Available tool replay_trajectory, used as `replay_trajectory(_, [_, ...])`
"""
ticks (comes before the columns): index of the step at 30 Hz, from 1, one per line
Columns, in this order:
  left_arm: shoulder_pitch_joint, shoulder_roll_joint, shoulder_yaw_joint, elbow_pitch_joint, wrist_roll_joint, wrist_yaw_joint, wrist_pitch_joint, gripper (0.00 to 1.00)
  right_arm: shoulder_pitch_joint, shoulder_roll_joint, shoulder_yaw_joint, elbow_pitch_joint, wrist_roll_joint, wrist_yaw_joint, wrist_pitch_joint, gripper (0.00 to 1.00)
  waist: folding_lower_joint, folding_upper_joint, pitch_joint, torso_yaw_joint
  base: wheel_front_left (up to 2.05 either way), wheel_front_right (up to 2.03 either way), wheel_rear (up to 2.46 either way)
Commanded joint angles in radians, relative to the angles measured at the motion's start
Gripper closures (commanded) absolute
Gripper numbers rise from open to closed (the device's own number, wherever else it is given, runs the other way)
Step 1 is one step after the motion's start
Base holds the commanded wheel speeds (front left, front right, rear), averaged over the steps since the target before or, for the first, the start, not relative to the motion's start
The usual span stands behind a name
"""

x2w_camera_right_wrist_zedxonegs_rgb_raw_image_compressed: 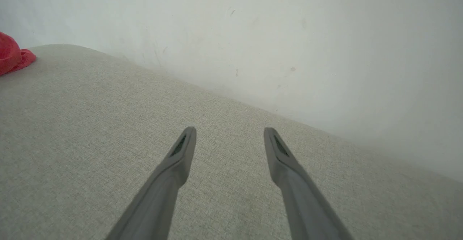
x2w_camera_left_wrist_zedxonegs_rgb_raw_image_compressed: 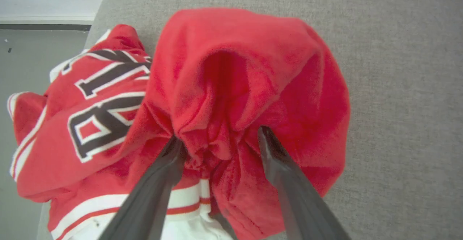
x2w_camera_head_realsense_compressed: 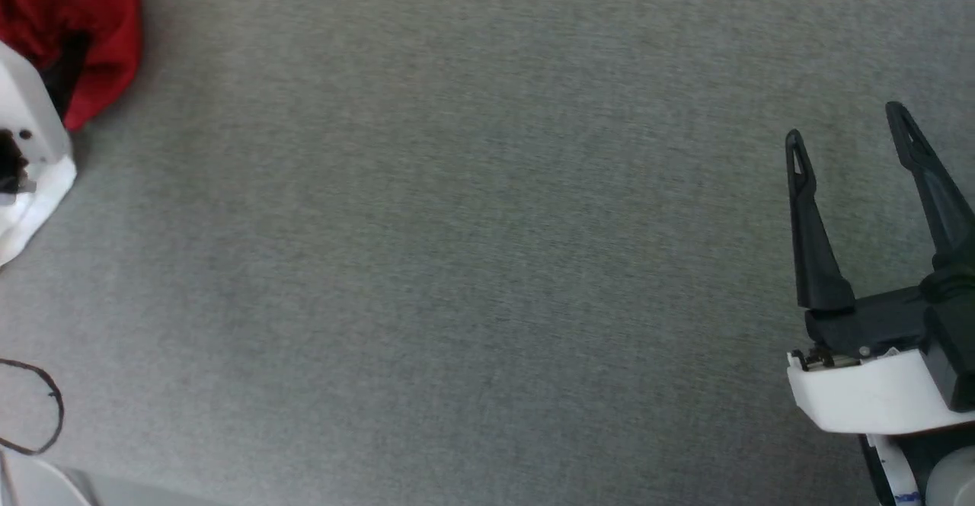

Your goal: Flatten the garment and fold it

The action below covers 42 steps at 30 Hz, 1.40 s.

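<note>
Both my grippers spread wide, shirt bunched up at my left one.

In the left wrist view my left gripper (x2w_camera_left_wrist_zedxonegs_rgb_raw_image_compressed: 219,135) stands open, fingertips sunk into the crumpled red garment (x2w_camera_left_wrist_zedxonegs_rgb_raw_image_compressed: 231,70), with a fold gathered between them and black print at frame left. In the head view the garment sits in the upper left corner on the grey surface (x2w_camera_head_realsense_compressed: 487,262), and my right gripper (x2w_camera_head_realsense_compressed: 845,122) hangs open at lower right, well apart from it.

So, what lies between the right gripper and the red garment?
Nothing: in the head view, bare grey fabric surface runs from the right gripper to the garment.
</note>
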Motion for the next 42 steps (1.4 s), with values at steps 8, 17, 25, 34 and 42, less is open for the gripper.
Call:
replay_trajectory(8, [-0.012,-0.015,-0.068,0.086,-0.02,-0.007,-0.071,1.0,0.006,-0.001,0.004,-0.015,-0.002,-0.001,0.007,0.0,-0.0001,-0.0001,0.007,-0.039,0.0,0.0,0.0])
replay_trajectory(17, [-0.05,0.04,-0.104,0.095,-0.063,-0.007,-0.143,1.0,0.005,-0.001,0.001,0.032,0.042,-0.001,-0.032,0.0,-0.0001,-0.0001,-0.068,-0.038,0.0,0.0,0.0])
replay_trajectory(25, [-0.102,0.093,-0.129,0.021,-0.099,-0.007,-0.171,1.0,0.012,-0.001,-0.022,0.119,0.12,-0.001,-0.106,0.0,-0.0001,-0.0001,-0.194,-0.043,0.0,0.0,0.0])
replay_trajectory(34, [-0.176,0.136,-0.171,-0.136,-0.113,-0.007,-0.131,1.0,0.065,-0.001,-0.065,0.226,0.218,-0.001,-0.198,0.0,-0.0001,-0.0001,-0.371,-0.085,0.0,0.0,0.0])
replay_trajectory(42, [-0.247,0.101,-0.198,-0.306,-0.126,0.001,-0.045,1.0,0.128,-0.001,-0.103,0.292,0.282,-0.001,-0.254,0.0,-0.0001,-0.0001,-0.506,-0.149,0.0,0.0,0.0])
